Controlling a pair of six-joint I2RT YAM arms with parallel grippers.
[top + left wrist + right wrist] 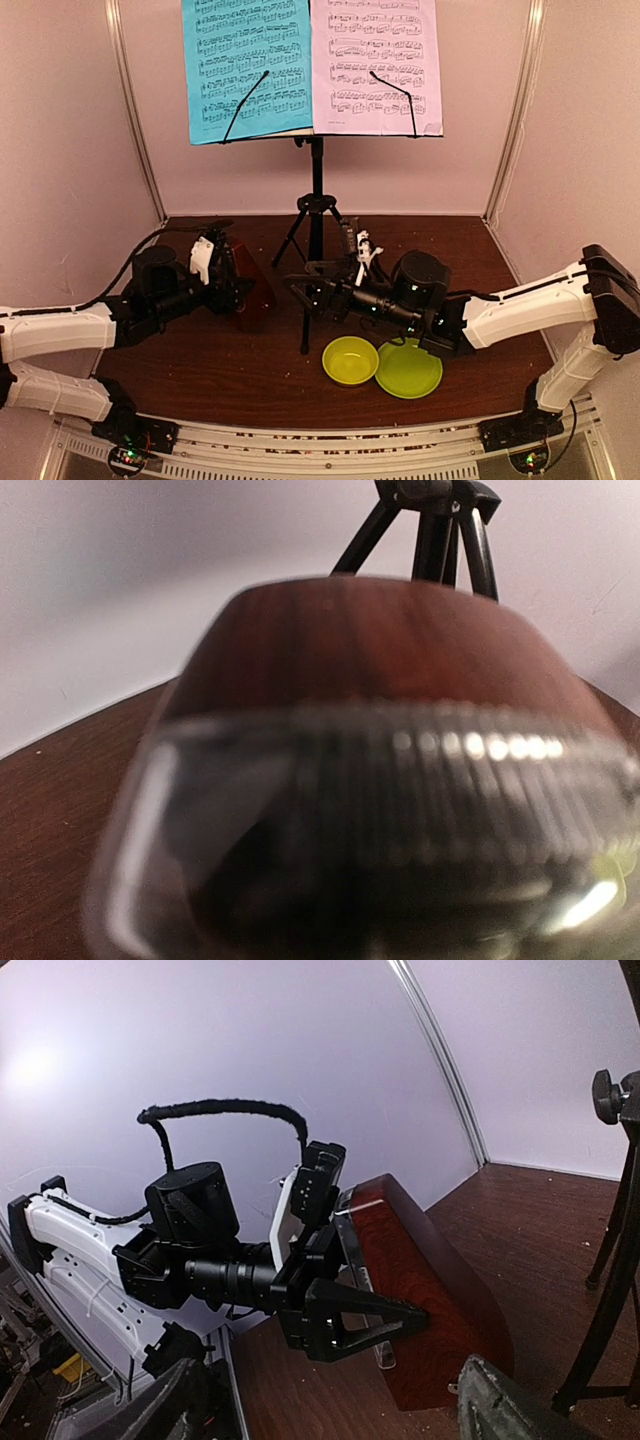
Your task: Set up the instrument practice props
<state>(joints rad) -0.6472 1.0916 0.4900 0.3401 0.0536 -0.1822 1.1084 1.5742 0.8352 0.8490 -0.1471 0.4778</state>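
Observation:
The black music stand (316, 190) stands at the back on its tripod, with a blue sheet (247, 65) and a pale lilac sheet (377, 60) on its desk. The brown wooden metronome (256, 292) with its clear cover is left of the tripod, and my left gripper (236, 282) is shut on its sides. In the right wrist view one black finger (372, 1320) of that gripper lies flat against the metronome (432, 1290). The metronome (380, 670) fills the left wrist view, blurred. My right gripper (305, 292) is open and holds nothing, pointing left at the metronome beside a tripod leg.
A yellow-green bowl (350, 360) and a green plate (415, 372) lie at the front under the right forearm. Tripod legs (610, 1260) spread close to the right gripper's right side. Pale walls enclose the brown table (200, 370) on three sides.

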